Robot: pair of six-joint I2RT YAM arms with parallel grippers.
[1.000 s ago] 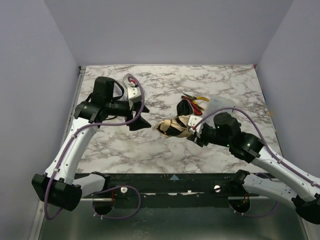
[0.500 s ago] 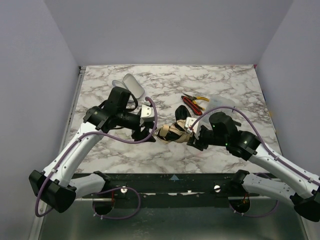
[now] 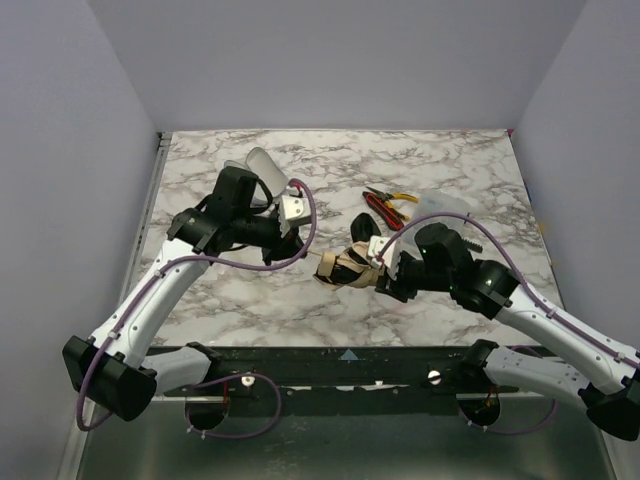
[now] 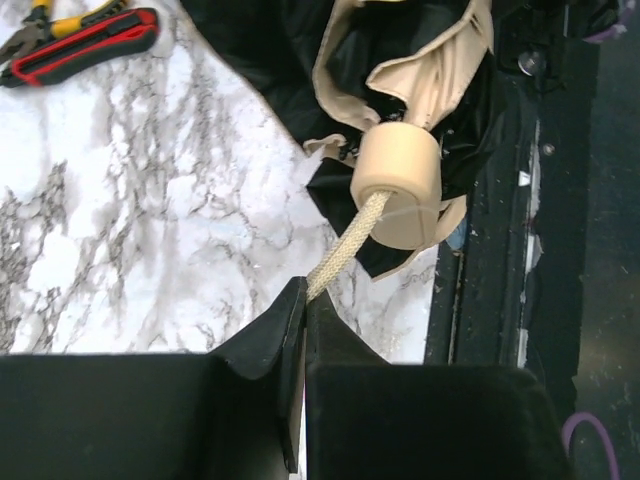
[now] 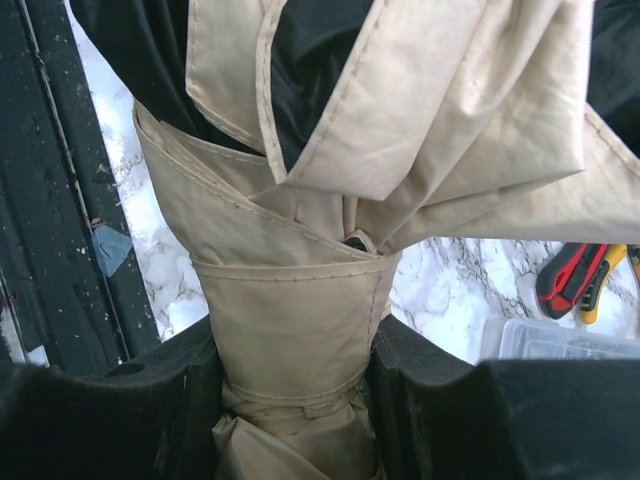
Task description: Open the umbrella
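The folded umbrella (image 3: 345, 266) hangs above the marble between both arms, peach-tan fabric over black lining. My right gripper (image 3: 387, 272) is shut on its wrapped fabric bundle (image 5: 300, 300), one black finger (image 5: 180, 390) on each side. The oval tan handle (image 4: 400, 185) points toward the left arm, and a braided cream cord (image 4: 345, 245) runs out of it. My left gripper (image 4: 305, 292) is shut on that cord, its jaws pressed together with the cord pinched at the tips. In the top view the left gripper (image 3: 300, 250) sits just left of the handle end.
Yellow-handled pliers (image 3: 385, 205) and a red utility knife lie behind the umbrella, next to a clear plastic container (image 3: 440, 207). A pale grey oval case (image 3: 262, 163) rests at the back left, behind the left arm. The black front rail (image 3: 350, 362) runs along the table's near edge.
The left arm came down a little beside the umbrella's handle end and its open gripper closed on the cord. The right gripper kept its hold, shifting the umbrella slightly toward the near edge.
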